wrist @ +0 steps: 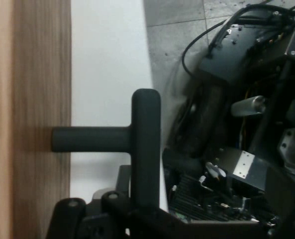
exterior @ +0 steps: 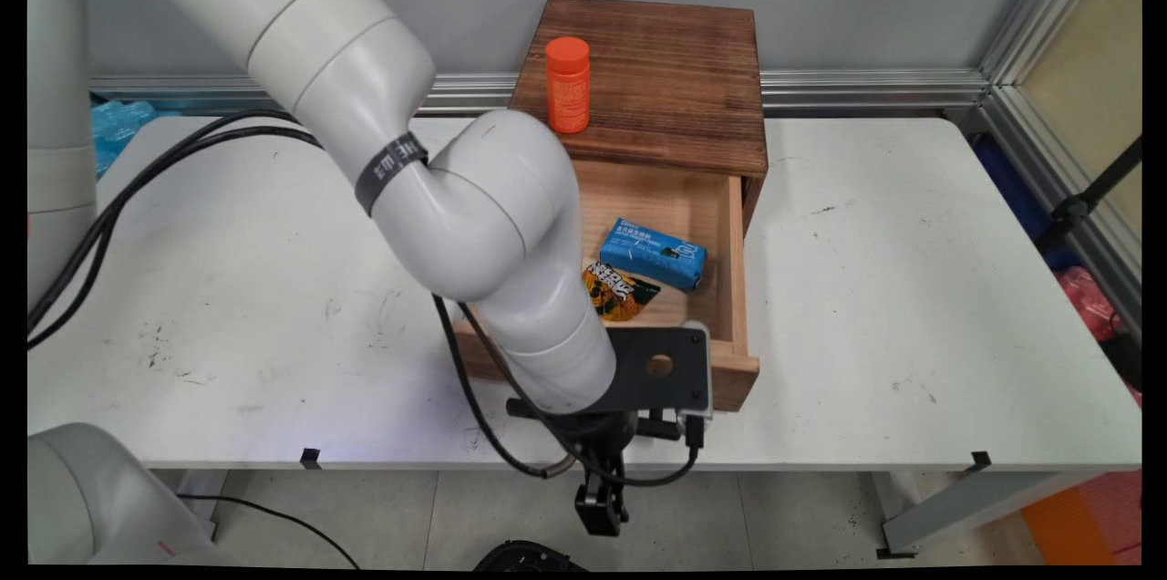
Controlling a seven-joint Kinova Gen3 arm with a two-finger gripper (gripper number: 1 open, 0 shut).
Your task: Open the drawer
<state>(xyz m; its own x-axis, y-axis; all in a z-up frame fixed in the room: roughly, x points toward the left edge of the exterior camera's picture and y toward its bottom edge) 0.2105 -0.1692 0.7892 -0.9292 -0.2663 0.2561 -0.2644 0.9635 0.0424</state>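
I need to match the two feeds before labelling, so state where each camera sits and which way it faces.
Main view: fixed above the table's near side, looking down across the white table to the wall; white arm shows.
Hand view: on the hand, facing the drawer front and its black T-handle; gripper linkage at bottom.
Shared: the open wooden drawer, table edge, floor.

Open wooden drawer [exterior: 720, 224], black T-handle [wrist: 137, 144]
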